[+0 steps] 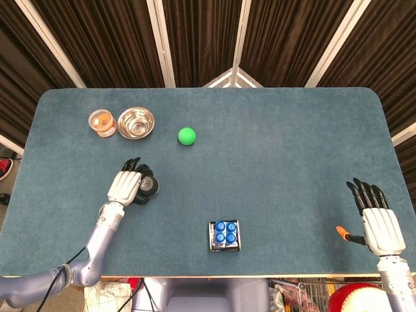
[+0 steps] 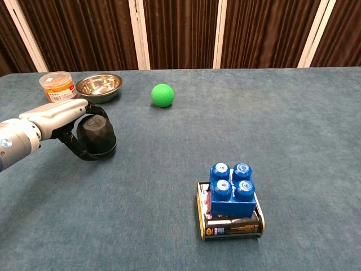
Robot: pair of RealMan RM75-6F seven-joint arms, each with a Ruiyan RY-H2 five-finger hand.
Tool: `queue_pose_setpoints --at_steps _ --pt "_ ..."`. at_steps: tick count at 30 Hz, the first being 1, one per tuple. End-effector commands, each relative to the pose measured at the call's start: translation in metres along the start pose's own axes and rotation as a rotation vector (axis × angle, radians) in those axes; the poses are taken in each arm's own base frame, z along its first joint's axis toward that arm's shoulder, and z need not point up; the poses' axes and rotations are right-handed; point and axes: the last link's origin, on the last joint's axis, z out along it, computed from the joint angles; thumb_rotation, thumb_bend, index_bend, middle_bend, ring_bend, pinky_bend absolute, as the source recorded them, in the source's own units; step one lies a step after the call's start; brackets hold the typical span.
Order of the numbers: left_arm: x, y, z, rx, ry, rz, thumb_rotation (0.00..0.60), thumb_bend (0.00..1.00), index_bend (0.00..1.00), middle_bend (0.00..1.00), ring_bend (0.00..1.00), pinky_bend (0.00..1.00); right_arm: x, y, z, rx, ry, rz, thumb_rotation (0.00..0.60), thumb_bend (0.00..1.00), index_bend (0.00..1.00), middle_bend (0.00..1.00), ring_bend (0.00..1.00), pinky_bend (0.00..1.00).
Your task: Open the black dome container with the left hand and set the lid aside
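The black dome container (image 2: 96,137) is low over the table's left side, and my left hand (image 2: 56,117) grips it from the left with fingers curled around it. From the head view the dome (image 1: 148,186) shows just right of the left hand (image 1: 125,186). I cannot tell whether its base touches the cloth, or whether the lid has come apart from the base. My right hand (image 1: 380,224) is open and raised at the front right corner, holding nothing; the chest view does not show it.
A green ball (image 2: 162,95), a steel bowl (image 2: 99,84) and an orange jar (image 2: 58,86) stand behind the dome. A blue brick on a black tin (image 2: 230,203) sits front centre. The small orange tip at the right hand is its thumb.
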Motion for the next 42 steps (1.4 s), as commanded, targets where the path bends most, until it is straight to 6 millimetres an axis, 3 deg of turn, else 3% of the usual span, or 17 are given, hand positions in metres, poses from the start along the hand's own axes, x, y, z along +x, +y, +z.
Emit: queue_pose_setpoints --at_steps 1,12,19,24,30,35,42 --pt "-0.003 -0.002 0.0 0.006 -0.006 0.004 0.6 0.31 0.36 0.21 0.0 0.0 0.0 0.0 0.0 0.0 0.001 0.0 0.6 0.19 0.03 0.0 0.0 0.0" --pt "-0.009 -0.001 0.001 -0.013 -0.009 -0.006 0.6 0.24 0.32 0.15 0.0 0.0 0.002 0.001 0.004 -0.001 0.002 -0.003 0.6 0.18 0.03 0.0 0.0 0.0" --pt "-0.006 -0.002 -0.002 -0.029 -0.011 -0.008 0.6 0.21 0.19 0.08 0.0 0.0 0.0 -0.002 0.001 0.003 0.0 -0.005 0.6 0.18 0.03 0.0 0.0 0.0" --pt "-0.005 -0.005 -0.002 -0.026 -0.036 0.004 0.6 0.21 0.16 0.06 0.0 0.0 -0.002 -0.003 -0.001 -0.002 -0.005 -0.007 0.6 0.18 0.03 0.0 0.0 0.0" --pt "0.001 -0.001 -0.007 -0.041 -0.022 0.002 0.6 0.22 0.16 0.14 0.0 0.0 -0.002 -0.002 -0.002 -0.005 0.0 -0.008 0.6 0.18 0.03 0.0 0.0 0.0" --pt "0.011 0.005 -0.012 -0.052 0.016 0.006 0.6 0.3 0.2 0.22 0.0 0.0 -0.003 -0.003 -0.002 0.001 -0.003 -0.009 0.6 0.18 0.03 0.0 0.0 0.0" --pt "0.014 0.003 -0.014 -0.03 0.043 0.033 0.6 0.31 0.21 0.24 0.0 0.0 -0.002 -0.002 -0.002 -0.001 -0.003 -0.008 0.6 0.18 0.03 0.0 0.0 0.0"
